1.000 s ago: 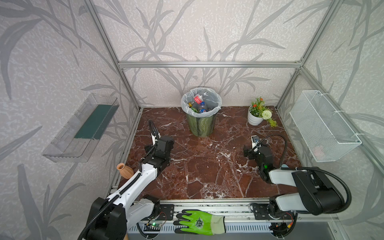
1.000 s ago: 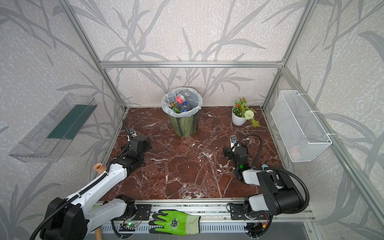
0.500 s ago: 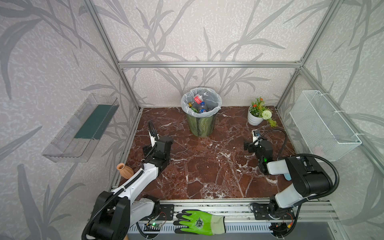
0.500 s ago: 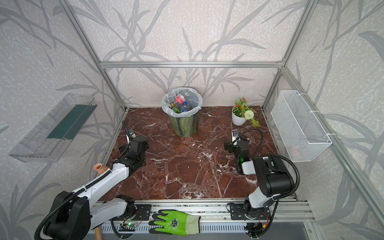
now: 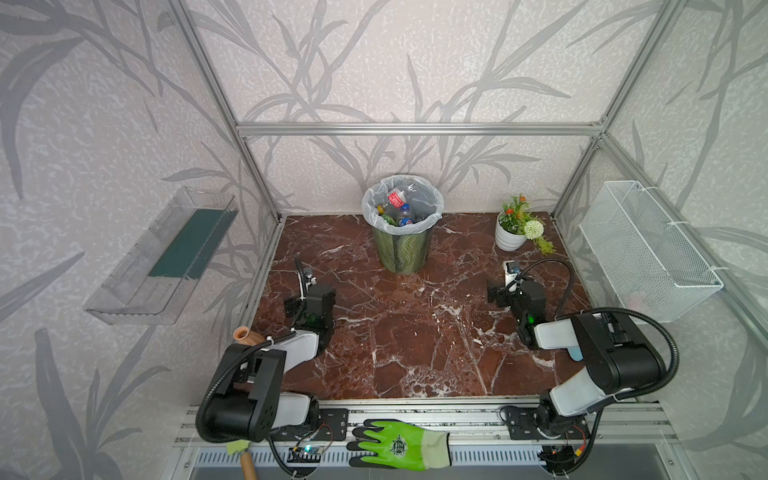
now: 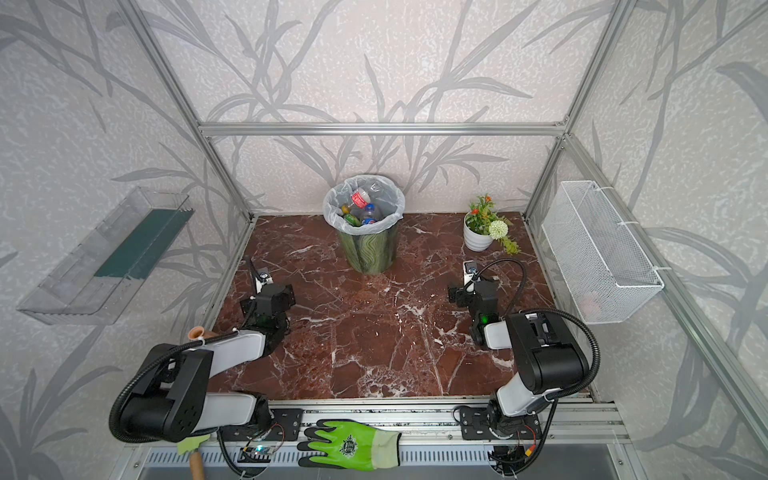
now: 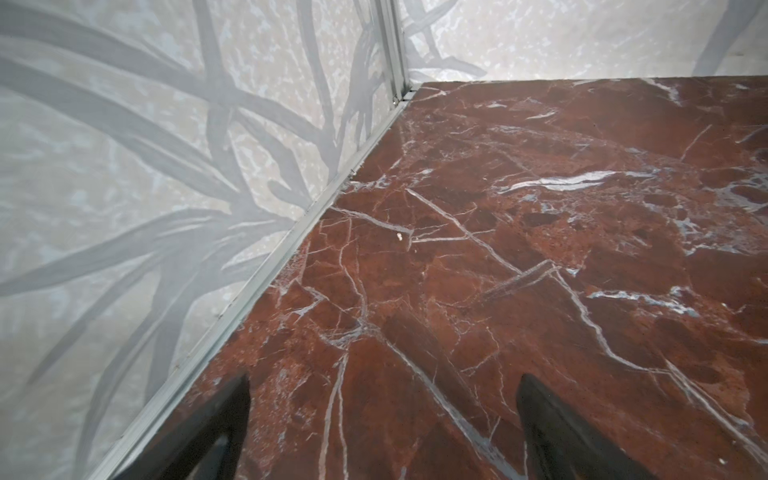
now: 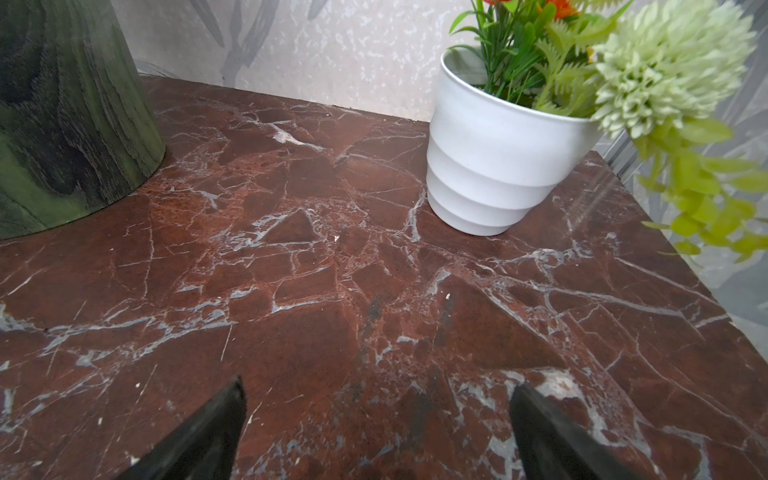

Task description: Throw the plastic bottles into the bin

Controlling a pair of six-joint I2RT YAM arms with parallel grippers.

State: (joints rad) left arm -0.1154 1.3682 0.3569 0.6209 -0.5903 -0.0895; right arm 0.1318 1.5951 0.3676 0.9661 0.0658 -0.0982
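In the bin sit bottles; a flowerpot stands apart beside it. Wide and empty: left gripper, right gripper.

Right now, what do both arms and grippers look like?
Left arm and right arm: white links, black joint housings, black corrugated cable hose looped outside, a green light near each wrist. Left gripper and right gripper: black, tapered fingers.

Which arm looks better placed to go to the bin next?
Right, slightly: the right gripper, open and empty, faces the bin, while the left gripper, also open, faces the wall corner. The plastic bottles in view already lie inside.
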